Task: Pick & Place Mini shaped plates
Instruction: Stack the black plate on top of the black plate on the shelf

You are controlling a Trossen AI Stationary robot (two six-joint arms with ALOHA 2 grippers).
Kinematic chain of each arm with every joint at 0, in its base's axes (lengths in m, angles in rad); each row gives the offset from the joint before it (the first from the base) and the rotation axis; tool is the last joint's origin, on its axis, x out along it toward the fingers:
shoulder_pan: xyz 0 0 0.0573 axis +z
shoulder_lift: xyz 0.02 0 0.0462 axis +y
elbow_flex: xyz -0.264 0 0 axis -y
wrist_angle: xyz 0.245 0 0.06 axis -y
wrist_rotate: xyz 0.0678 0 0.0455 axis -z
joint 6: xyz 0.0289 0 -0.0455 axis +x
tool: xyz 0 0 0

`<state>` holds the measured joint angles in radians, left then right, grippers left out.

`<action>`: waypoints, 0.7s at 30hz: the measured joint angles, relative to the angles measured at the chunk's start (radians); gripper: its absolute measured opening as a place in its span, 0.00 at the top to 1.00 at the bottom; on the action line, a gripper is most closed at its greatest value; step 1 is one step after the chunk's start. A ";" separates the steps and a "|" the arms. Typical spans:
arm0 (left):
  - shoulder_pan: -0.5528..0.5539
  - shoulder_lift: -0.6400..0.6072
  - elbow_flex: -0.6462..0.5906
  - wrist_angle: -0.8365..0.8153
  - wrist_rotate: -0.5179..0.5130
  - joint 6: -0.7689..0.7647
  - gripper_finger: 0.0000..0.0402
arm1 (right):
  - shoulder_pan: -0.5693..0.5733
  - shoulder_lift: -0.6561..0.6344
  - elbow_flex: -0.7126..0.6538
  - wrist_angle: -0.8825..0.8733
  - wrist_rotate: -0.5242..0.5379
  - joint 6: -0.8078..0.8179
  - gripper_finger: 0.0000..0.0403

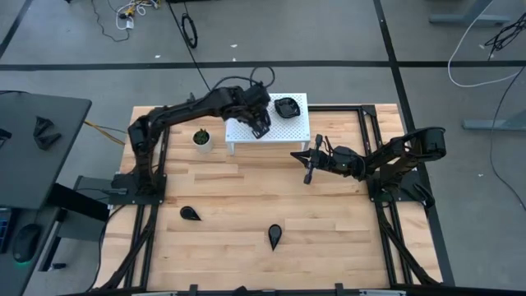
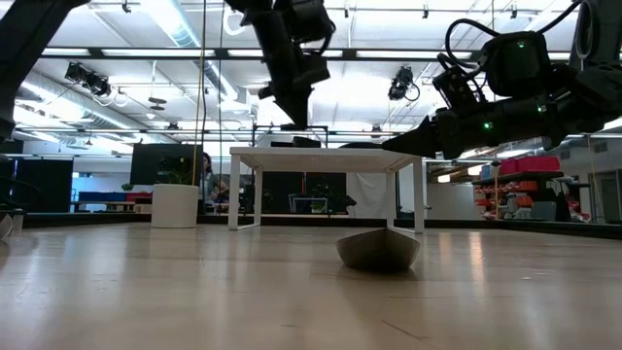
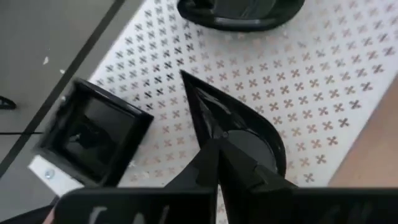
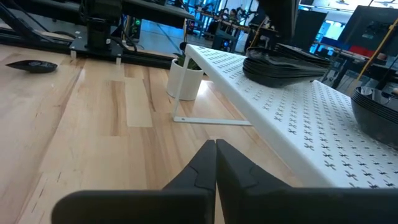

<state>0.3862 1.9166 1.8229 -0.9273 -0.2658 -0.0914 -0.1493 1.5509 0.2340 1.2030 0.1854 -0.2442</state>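
My left gripper [image 1: 260,125] holds a black teardrop plate over the white perforated stand [image 1: 292,131]. In the low view its tip [image 2: 292,119] is clear of the plates [image 2: 292,142] on the stand. A square plate [image 3: 93,134] sits at the stand's edge, and a stack of plates [image 1: 286,107] at its far right. Two teardrop plates [image 1: 191,214] [image 1: 274,236] lie on the table. My right gripper [image 1: 310,167] waits shut and level, right of the stand.
A small white pot with a green plant [image 1: 201,138] stands left of the stand. Bare wooden table [image 1: 246,185] lies between the stand and the two loose plates. Black frame rails [image 1: 374,164] run along both sides.
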 joint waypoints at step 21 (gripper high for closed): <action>-0.374 -0.134 -0.344 -0.154 -0.138 -0.297 0.97 | 0.014 0.000 0.000 -0.019 -0.075 0.207 0.97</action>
<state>0.0123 1.7823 1.4786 -1.0812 -0.4036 -0.3888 -0.1352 1.5509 0.2340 1.1842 0.1105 -0.0367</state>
